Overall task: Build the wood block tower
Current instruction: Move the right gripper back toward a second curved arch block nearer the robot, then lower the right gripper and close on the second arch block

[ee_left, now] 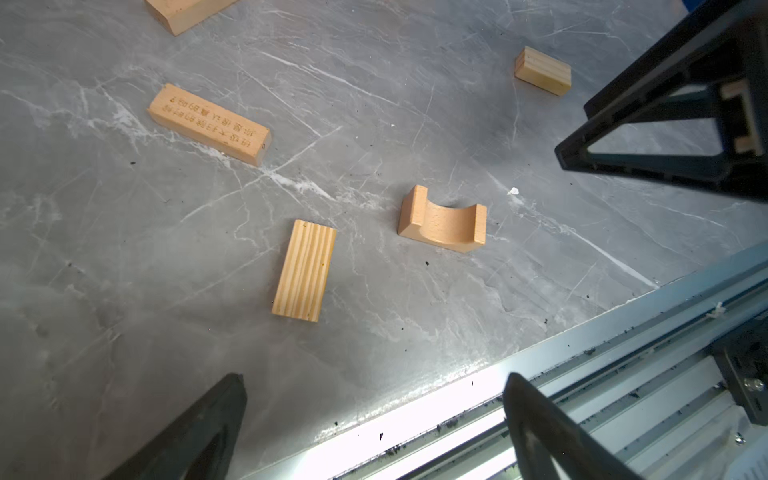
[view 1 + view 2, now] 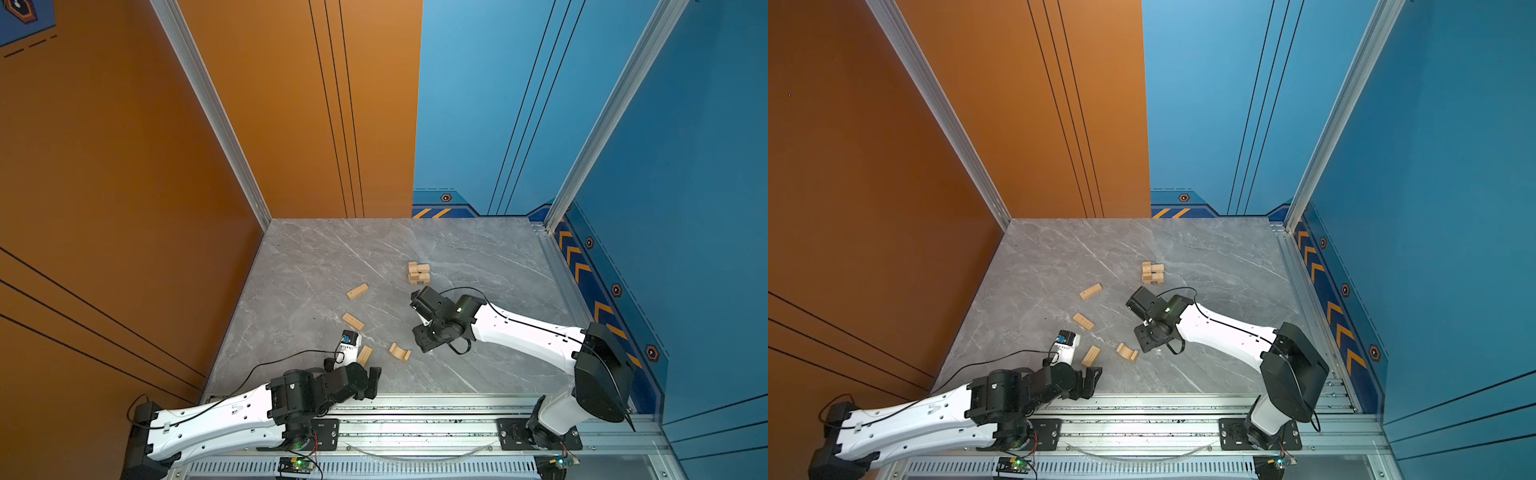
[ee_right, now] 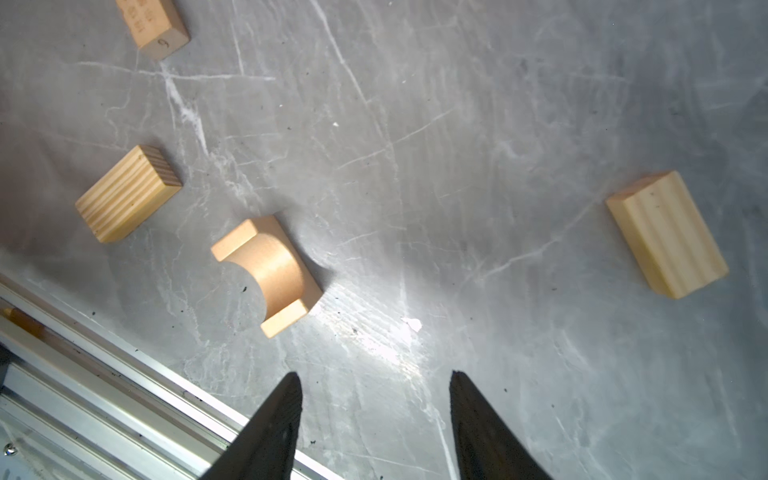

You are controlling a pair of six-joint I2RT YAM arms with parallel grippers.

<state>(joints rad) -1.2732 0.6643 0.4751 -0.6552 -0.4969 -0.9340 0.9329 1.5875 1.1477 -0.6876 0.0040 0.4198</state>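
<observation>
The tower (image 2: pixel 418 273) (image 2: pixel 1152 273) is a short stack of wood blocks at mid-table. Loose blocks lie in front of it: two bars (image 2: pixel 357 291) (image 2: pixel 353 321), a grooved slab (image 2: pixel 365 355) (image 1: pixel 305 270) and an arch (image 2: pixel 400 352) (image 3: pixel 270 270). A second grooved slab (image 3: pixel 667 235) (image 1: pixel 542 70) lies under the right arm. My left gripper (image 1: pixel 374 376) (image 2: pixel 372 380) is open wide over the table's front edge, just in front of the first slab. My right gripper (image 3: pixel 374 376) (image 2: pixel 423 343) hangs open and empty over bare table, right of the arch.
An aluminium rail (image 2: pixel 415 419) runs along the front edge of the grey marble table (image 2: pixel 478 249). Orange wall (image 2: pixel 124 166) on the left, blue wall (image 2: pixel 685 208) on the right and behind. A small white chip (image 3: pixel 411 324) lies beside the right gripper.
</observation>
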